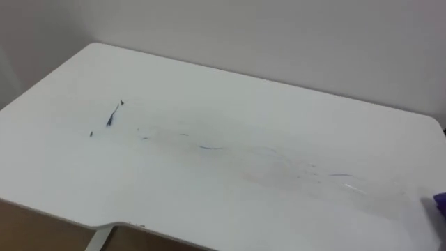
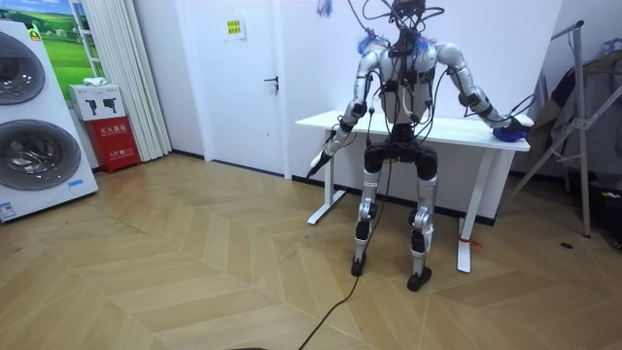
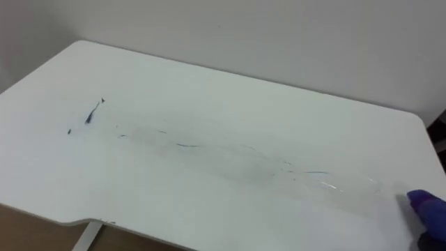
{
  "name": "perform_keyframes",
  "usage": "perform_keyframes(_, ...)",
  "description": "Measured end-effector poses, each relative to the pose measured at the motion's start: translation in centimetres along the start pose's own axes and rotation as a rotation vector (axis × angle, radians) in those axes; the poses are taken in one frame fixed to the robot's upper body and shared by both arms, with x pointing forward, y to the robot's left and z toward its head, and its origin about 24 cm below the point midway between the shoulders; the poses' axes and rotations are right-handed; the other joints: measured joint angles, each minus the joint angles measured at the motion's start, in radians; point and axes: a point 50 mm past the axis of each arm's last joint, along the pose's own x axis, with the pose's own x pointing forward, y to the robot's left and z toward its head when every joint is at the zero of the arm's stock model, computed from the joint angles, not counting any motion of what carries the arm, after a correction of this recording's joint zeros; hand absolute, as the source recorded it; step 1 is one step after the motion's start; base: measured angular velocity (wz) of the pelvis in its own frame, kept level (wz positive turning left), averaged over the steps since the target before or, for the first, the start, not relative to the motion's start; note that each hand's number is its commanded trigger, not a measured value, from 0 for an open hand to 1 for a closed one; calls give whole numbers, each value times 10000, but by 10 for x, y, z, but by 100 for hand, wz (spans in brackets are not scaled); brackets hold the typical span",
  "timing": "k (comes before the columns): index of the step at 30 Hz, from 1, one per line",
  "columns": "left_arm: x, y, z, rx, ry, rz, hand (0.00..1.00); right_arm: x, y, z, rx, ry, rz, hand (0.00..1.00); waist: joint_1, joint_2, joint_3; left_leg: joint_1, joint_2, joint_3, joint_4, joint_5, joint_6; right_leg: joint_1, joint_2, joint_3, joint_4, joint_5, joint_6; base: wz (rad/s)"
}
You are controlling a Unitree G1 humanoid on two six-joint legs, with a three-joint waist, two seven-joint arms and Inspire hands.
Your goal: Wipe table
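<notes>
R hand (image 2: 499, 123) sits at the far right end of the table (image 1: 265, 104), with a blue cloth (image 3: 426, 208). Whether it's clamped on the cloth or just lying flat on it can't be told (too small in the room view, and the eye views catch only a corner of blue at the right edge). The arm is stretched well out to the side, prob. because that's where a sweep across the top ends or turns.

Outward from there, a pale smeared band runs leftward over the tabletop w/ faint blue streaks (image 1: 209, 147) inside it. That looks like ink partly lifted, not gone. Further left, well apart from the cloth, is a dark ink mark (image 1: 113, 116) w/ a small dot beside it, sharp-edged, so likely not reached yet.

L hand (image 2: 324, 156) hangs idle below the table's left end, its gripper open. The robot stands upright, close against the table's long edge, facing it
</notes>
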Motion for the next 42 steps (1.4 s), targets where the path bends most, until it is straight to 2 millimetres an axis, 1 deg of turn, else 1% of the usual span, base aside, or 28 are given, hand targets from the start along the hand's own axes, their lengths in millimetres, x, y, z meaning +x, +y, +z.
perform_keyframes(1,0,0,2,-20,-36,-3,0,0,0,0,-4,7,18,100,2,-31,20,8,5,22,-4,1,-1,0,3,18,0,0,0,-10)
perform_keyframes(2,1,-1,5,-52,-110,-15,0,1,1,2,-38,3,56,100,22,-18,19,57,18,85,-18,1,-3,4,17,122,0,0,0,-14)
perform_keyframes(3,1,-2,7,-70,-179,-47,0,2,1,5,-136,-62,128,100,23,-39,46,96,34,145,-23,-3,-13,4,38,231,1,0,0,-16)
perform_keyframes(5,2,-3,12,-72,-307,-97,0,4,0,16,-538,-414,126,100,35,-32,62,108,65,264,-34,-3,-30,-13,71,357,5,0,0,-19)
perform_keyframes(6,2,-5,17,-91,-444,-154,0,5,-1,21,-826,-643,79,100,34,-14,126,108,72,304,-31,-1,-35,-34,83,414,-1,0,-1,-17)
perform_keyframes(7,2,-6,19,-95,-508,-185,0,4,0,23,-934,-736,56,100,57,1,142,109,76,331,-32,0,-37,-55,84,427,-1,1,-1,-14)
perform_keyframes(9,2,-9,24,-165,-763,-329,0,4,-2,36,-1323,-1265,-221,100,49,72,173,123,98,460,-61,-6,-47,-190,96,511,6,2,-2,-15)
perform_keyframes(11,1,-11,23,-128,-825,-426,0,3,-2,45,-1601,-1641,-352,100,53,136,210,162,107,577,-124,-3,-49,-193,107,631,29,2,-2,-17)
perform_keyframes(12,0,-13,24,-42,-963,-488,0,2,-4,50,-1997,-1978,-458,100,47,170,258,204,110,652,-176,-2,-50,-217,111,695,29,2,-2,-19)
perform_keyframes(13,0,-14,24,-20,-1011,-527,0,-1,-3,54,-2289,-2250,-452,100,64,188,263,215,111,698,-200,-2,-50,-250,112,745,35,1,-2,-23)
perform_keyframes(15,-1,-21,23,-59,-984,-811,0,-12,4,78,-2947,-3524,-554,100,99,259,336,214,145,962,-280,0,-51,-499,143,1024,127,2,-3,-34)
perform_keyframes(16,-2,-23,22,-62,-923,-901,0,-16,7,86,-3111,-3924,-518,100,134,274,340,214,148,1021,-308,0,-51,-565,149,1093,147,5,-8,-36)
perform_keyframes(17,-2,-26,24,62,-990,-1014,0,-21,12,98,-3389,-4557,-437,100,199,273,340,214,149,1116,-355,0,-51,-658,156,1172,169,9,-14,-30)
perform_keyframes(18,-3,-30,26,201,-1130,-1134,0,-29,17,112,-3451,-5182,-280,100,295,308,322,218,152,1197,-375,0,-51,-729,180,1293,175,10,-15,-23)
perform_keyframes(19,-4,-31,27,267,-1204,-1189,0,-35,21,120,-3515,-5593,-213,100,320,273,348,218,153,1204,-381,-1,-51,-738,182,1298,174,10,-15,-12)
perform_keyframes(21,-5,-37,33,537,-1475,-1415,0,-57,37,146,-3559,-6991,127,100,554,292,348,215,154,1212,-444,-1,-52,-778,196,1320,161,10,-14,-2)
perform_keyframes(22,-5,-38,34,571,-1529,-1449,0,-60,40,150,-3615,-7210,184,100,631,287,350,213,162,1211,-456,-1,-52,-779,206,1321,153,10,-15,0)
perform_keyframes(23,-6,-40,35,636,-1581,-1499,0,-61,41,155,-3818,-7341,200,65,763,236,360,215,179,1211,-483,-3,-56,-786,226,1318,144,10,-15,0)
perform_keyframes(24,-6,-41,35,670,-1597,-1527,0,-61,42,156,-3877,-7318,313,59,886,195,368,216,210,1213,-506,-7,-69,-803,258,1302,144,10,-15,0)
perform_keyframes(25,-6,-41,36,665,-1601,-1529,0,-61,42,156,-3888,-7290,349,51,923,183,374,216,231,1213,-504,-13,-80,-803,276,1298,144,10,-15,0)
perform_keyframes(26,-6,-41,35,666,-1593,-1534,0,-62,41,158,-3887,-7331,418,41,930,182,375,216,265,1212,-503,-21,-94,-807,308,1294,141,10,-15,-3)
perform_keyframes(27,-7,-41,34,651,-1555,-1541,0,-62,40,159,-3893,-7362,426,28,927,205,383,216,279,1211,-503,-20,-100,-811,325,1286,129,10,-16,-3)
perform_keyframes(28,-7,-41,33,618,-1527,-1543,0,-63,40,160,-3888,-7377,433,20,926,220,388,216,285,1211,-504,-19,-102,-815,330,1283,128,10,-16,0)
perform_keyframes(29,-7,-41,31,575,-1463,-1530,0,-62,39,160,-3855,-7328,394,5,925,248,388,216,291,1211,-513,-17,-106,-824,334,1281,128,10,-16,-4)
perform_keyframes(30,-7,-42,32,563,-1464,-1486,0,-61,38,162,-3854,-7257,320,0,926,271,387,216,291,1211,-527,-19,-109,-845,341,1287,130,10,-16,-5)
perform_keyframes(34,-8,-42,29,604,-1377,-1408,0,-58,37,162,-3992,-6915,372,0,882,294,392,204,300,1212,-534,-24,-118,-873,361,1299,132,16,-26,-2)
perform_keyframes(40,-8,-43,25,746,-1166,-1456,0,-56,36,160,-4006,-6849,315,0,697,328,377,200,309,1193,-528,-27,-123,-864,367,1289,127,16,-26,0)
perform_keyframes(42,-8,-43,24,735,-1129,-1461,0,-55,37,157,-3636,-6774,445,0,546,375,358,237,309,1183,-505,-26,-123,-824,367,1291,116,16,-25,0)
